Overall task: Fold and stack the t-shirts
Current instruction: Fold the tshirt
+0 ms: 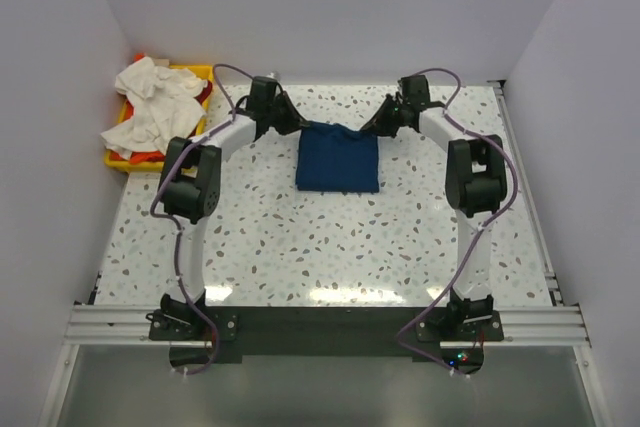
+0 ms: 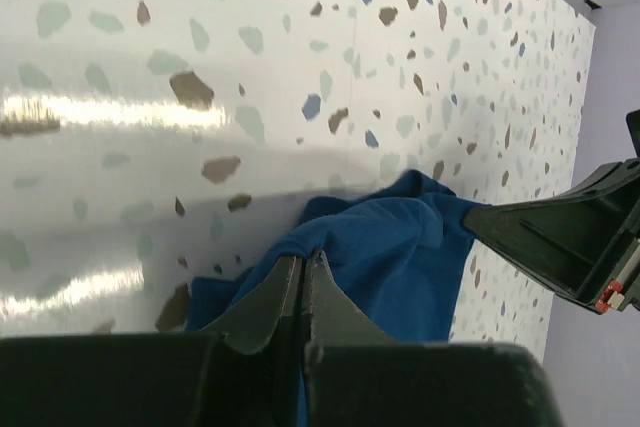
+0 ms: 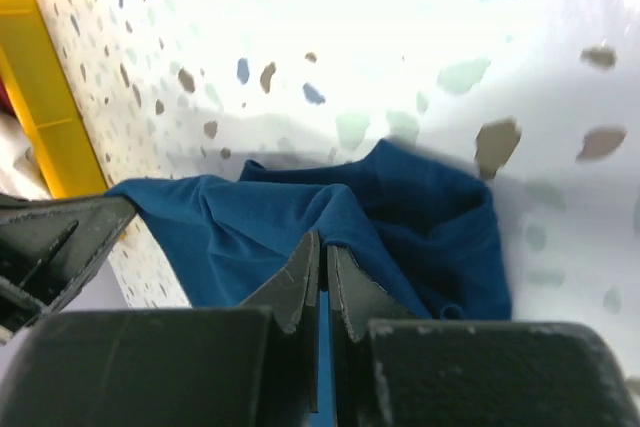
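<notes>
A dark navy blue t-shirt (image 1: 338, 157) lies folded into a rough rectangle at the far middle of the table. My left gripper (image 1: 297, 124) is shut on its far left corner, and the blue cloth (image 2: 400, 247) rises into the pinched jaws (image 2: 303, 259). My right gripper (image 1: 372, 125) is shut on its far right corner (image 3: 250, 232), with the jaws (image 3: 324, 240) closed on a fold. The far edge is lifted a little between the two grippers. White t-shirts (image 1: 150, 102) and an orange-red one (image 1: 150, 155) are piled in the yellow tray (image 1: 200, 72).
The yellow tray stands at the far left by the wall and also shows in the right wrist view (image 3: 40, 107). Each wrist view shows the other gripper close by (image 2: 570, 237) (image 3: 50, 247). Speckled table (image 1: 330, 237) spreads in front of the shirt.
</notes>
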`<action>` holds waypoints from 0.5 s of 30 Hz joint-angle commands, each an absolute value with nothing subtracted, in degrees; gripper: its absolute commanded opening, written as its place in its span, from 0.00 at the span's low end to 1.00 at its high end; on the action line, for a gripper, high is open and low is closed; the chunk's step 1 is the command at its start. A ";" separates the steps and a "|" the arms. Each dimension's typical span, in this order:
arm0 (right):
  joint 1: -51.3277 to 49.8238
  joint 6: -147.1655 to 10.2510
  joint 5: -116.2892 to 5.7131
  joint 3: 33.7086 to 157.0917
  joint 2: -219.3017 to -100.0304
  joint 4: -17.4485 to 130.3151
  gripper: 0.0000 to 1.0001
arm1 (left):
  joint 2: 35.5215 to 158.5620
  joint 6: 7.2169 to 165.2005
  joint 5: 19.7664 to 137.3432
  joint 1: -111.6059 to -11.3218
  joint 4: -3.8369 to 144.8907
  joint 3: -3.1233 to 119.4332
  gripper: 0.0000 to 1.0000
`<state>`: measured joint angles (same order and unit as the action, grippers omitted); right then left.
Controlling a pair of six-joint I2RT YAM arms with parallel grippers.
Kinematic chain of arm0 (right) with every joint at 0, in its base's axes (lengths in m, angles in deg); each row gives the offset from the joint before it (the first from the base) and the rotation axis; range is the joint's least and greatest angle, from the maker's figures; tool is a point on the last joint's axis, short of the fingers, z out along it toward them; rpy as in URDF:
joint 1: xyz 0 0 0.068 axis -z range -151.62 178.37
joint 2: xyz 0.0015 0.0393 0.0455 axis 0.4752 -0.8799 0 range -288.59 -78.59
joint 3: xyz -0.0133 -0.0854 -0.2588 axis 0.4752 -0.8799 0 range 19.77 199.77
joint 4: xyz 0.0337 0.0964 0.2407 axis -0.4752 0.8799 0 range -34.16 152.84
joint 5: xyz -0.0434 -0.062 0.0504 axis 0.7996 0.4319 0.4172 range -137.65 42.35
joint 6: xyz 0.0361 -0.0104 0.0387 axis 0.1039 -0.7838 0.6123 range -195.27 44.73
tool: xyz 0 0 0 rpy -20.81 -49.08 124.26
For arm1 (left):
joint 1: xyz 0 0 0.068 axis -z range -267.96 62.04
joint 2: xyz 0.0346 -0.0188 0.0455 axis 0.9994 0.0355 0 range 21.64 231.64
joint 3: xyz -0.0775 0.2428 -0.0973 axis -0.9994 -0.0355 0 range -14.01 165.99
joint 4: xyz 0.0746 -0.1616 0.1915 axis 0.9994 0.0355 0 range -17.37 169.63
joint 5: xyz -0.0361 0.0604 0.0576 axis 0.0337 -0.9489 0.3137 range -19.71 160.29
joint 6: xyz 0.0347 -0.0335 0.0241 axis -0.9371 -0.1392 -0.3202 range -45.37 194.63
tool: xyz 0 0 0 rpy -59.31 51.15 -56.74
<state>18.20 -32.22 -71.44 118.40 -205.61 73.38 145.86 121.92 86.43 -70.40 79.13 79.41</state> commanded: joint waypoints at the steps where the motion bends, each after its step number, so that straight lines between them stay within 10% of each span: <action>1: 19.14 -32.21 -74.45 125.93 -208.65 71.04 0.01 | 151.25 119.81 91.30 -71.88 75.61 88.80 0.00; 3: 19.67 -31.94 -74.80 128.82 -209.98 71.48 0.07 | 153.37 119.28 92.52 -72.58 76.67 93.27 0.00; 10: 22.22 -30.44 -75.51 129.98 -210.25 70.43 0.44 | 153.05 116.65 95.17 -74.60 76.59 94.36 0.51; 15: 21.79 -33.52 -71.82 126.31 -205.16 71.31 0.52 | 147.42 115.59 92.44 -74.60 75.62 87.34 0.55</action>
<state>22.22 -31.61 -73.58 127.66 -211.88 72.09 154.12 117.96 92.82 -74.23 78.17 90.15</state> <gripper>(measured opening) 0.524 0.558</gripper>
